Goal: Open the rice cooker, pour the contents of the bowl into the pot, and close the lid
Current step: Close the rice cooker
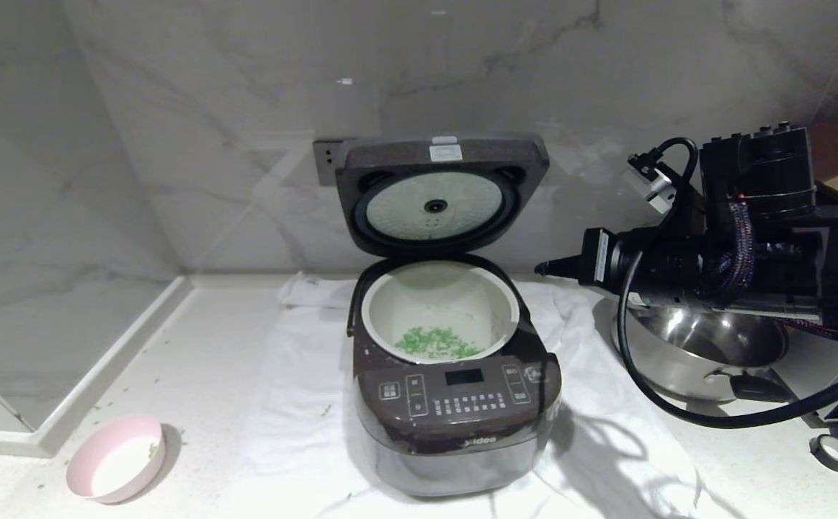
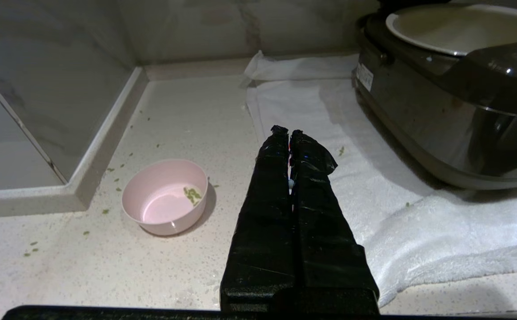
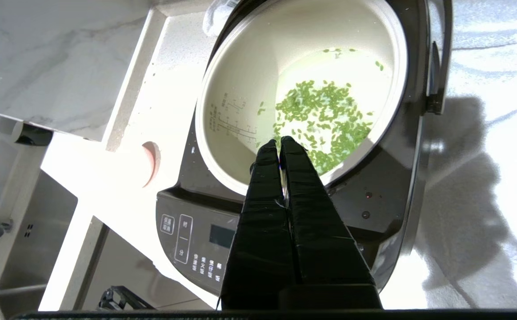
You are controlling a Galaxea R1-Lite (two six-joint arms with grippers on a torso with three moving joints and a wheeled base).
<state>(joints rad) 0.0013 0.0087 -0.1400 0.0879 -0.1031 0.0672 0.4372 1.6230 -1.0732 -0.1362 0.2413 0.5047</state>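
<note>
The rice cooker [image 1: 455, 411] stands on a white towel with its lid [image 1: 437, 194] swung upright, the silver inner plate facing me. Its cream pot [image 1: 509, 317] holds the green contents [image 1: 437, 342], also seen in the right wrist view as contents [image 3: 325, 120]. The pink bowl [image 1: 116, 458] sits upright on the counter at the front left, with only a few green bits left in the bowl [image 2: 165, 197]. My right gripper [image 1: 540, 269] is shut and empty, pointing left just right of the open cooker; in its own view the right gripper [image 3: 280, 141] hangs over the pot's rim. My left gripper [image 2: 289, 132] is shut and empty, high over the towel's edge between bowl and cooker.
A steel pan [image 1: 707, 353] with a black handle sits under the right arm. The white towel [image 1: 296, 425] spreads around the cooker. Stray green bits dot the counter near the bowl. A raised marble ledge [image 1: 65, 404] borders the left; a tape roll [image 1: 833, 450] lies front right.
</note>
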